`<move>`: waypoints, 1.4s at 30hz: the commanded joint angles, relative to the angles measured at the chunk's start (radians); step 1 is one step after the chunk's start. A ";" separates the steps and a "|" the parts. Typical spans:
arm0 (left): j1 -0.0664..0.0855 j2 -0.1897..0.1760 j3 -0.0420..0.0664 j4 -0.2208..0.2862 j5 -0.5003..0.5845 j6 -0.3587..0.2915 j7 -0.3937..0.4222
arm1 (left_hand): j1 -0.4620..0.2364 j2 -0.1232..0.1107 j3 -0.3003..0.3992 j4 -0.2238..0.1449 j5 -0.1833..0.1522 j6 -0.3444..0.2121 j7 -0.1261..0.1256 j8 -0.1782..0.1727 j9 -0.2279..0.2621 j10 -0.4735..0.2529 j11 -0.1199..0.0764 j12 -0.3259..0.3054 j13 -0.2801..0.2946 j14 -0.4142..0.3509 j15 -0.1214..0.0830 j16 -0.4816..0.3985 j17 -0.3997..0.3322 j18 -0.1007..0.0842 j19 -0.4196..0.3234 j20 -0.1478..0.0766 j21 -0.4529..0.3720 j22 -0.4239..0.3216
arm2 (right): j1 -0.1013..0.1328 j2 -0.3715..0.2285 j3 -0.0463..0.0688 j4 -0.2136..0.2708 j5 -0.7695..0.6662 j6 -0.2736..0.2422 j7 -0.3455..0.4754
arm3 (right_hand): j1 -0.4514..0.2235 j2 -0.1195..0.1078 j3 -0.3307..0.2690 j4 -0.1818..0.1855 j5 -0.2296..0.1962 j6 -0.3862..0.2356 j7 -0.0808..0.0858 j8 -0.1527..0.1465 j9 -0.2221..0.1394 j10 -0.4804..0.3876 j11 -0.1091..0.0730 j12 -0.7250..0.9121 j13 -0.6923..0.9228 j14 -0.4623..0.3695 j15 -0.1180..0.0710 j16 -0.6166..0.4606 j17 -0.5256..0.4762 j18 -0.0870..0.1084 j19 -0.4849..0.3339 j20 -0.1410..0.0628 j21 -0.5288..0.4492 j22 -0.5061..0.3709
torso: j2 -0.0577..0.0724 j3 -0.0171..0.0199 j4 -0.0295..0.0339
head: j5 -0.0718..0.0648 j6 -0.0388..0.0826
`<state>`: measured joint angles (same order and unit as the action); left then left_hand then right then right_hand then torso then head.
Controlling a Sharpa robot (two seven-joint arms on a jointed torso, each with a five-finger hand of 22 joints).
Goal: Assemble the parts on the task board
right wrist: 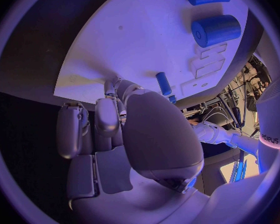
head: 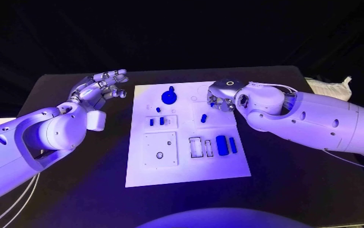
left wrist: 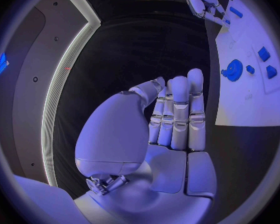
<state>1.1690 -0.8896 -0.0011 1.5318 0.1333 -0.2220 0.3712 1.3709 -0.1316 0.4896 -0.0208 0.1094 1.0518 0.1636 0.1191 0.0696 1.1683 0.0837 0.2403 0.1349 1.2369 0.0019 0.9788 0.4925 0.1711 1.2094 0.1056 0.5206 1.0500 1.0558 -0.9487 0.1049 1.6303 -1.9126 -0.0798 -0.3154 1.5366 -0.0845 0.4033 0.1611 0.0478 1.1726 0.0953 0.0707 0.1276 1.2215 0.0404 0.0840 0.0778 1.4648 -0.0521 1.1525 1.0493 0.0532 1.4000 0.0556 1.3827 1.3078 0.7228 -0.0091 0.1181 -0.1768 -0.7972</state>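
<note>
- The task board lies flat in the middle of the head view, slightly skewed, on the black table; lying flat lets either hand come down on the parts from above.
- A round blue part with a stem sits in the board's upper left area. Two small blue pieces stand in a raised block left of centre. A short blue peg lies loose near the centre, apparently not yet seated.
- In the lower right of the board, a thick blue cylinder and a thin blue bar lie side by side next to two open slots, probably waiting to go in.
- The right hand hovers over the board's upper right corner, fingers curled down toward the surface. In the right wrist view the fingertips are at or just above the white plate, near the peg; I cannot tell whether they hold anything.
- The left hand is off the board's upper left edge, fingers partly bent and close together, holding nothing, likely parked clear of the work.
</note>
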 commanded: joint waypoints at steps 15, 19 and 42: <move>0.000 0.007 0.001 -0.025 -0.008 0.010 0.006 | 0.002 0.008 -0.003 -0.005 0.007 0.001 -0.001 0.006 0.000 -0.009 0.001 0.009 0.002 -0.007 0.000 -0.004 -0.003 0.011 -0.007 -0.002 -0.008 -0.002 | 0.007 -0.042 0.018 0.083 0.006 -0.070 -0.004 | -0.015 -0.002 0.018 -0.010 0.003 0.011 0.003 0.003 0.005 0.017 0.000 -0.003 -0.004 0.030 -0.008 0.010 0.006 0.008 0.010 -0.003 0.009 0.029 | -0.001 0.0009 0.0000 | -0.006 0.010; 0.000 0.009 0.001 -0.032 -0.010 0.012 0.005 | 0.002 0.008 -0.003 -0.005 0.007 0.001 -0.001 0.006 0.000 -0.009 0.001 0.009 0.002 -0.007 0.000 -0.004 -0.003 0.011 -0.007 -0.002 -0.008 -0.002 | 0.006 -0.043 0.020 0.122 0.007 -0.085 0.002 | -0.017 -0.003 0.023 -0.013 0.003 0.012 0.005 0.002 0.006 0.020 0.001 -0.004 -0.005 0.030 -0.007 0.011 0.007 0.008 0.011 -0.003 0.010 0.030 | -0.001 0.0013 0.0013 | 0.000 0.012; -0.003 0.034 0.001 -0.007 -0.014 0.017 0.002 | 0.004 0.008 -0.004 -0.008 0.007 0.000 0.000 0.006 0.000 -0.011 0.001 0.012 0.002 -0.008 0.000 -0.005 -0.004 0.011 -0.007 -0.002 -0.010 -0.003 | -0.102 0.116 0.011 0.204 0.032 -0.068 0.063 | -0.026 -0.006 0.043 -0.034 0.007 0.012 0.013 -0.001 0.008 0.026 0.007 -0.010 -0.010 0.031 0.005 0.014 0.009 0.008 0.012 0.003 0.011 0.031 | -0.001 -0.0028 0.0016 | 0.109 -0.009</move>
<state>1.1666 -0.8589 -0.0013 1.5210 0.1257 -0.2205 0.3692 1.3709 -0.1316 0.4855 -0.0249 0.1093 1.0517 0.1636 0.1191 0.0698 1.1647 0.0874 0.2471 0.1365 1.2372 0.0023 0.9788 0.4895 0.1710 1.2094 0.1055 0.5170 1.0480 0.9570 -0.8364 0.1165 1.8395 -1.8809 -0.1647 -0.2780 1.5182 -0.0925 0.4408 0.1293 0.0483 1.1831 0.1029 0.0681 0.1351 1.2402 0.0487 0.0745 0.0666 1.4648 -0.0520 1.1608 1.0583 0.0534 1.4074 0.0557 1.3904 1.3073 0.7217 -0.0117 0.1203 -0.0779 -0.8026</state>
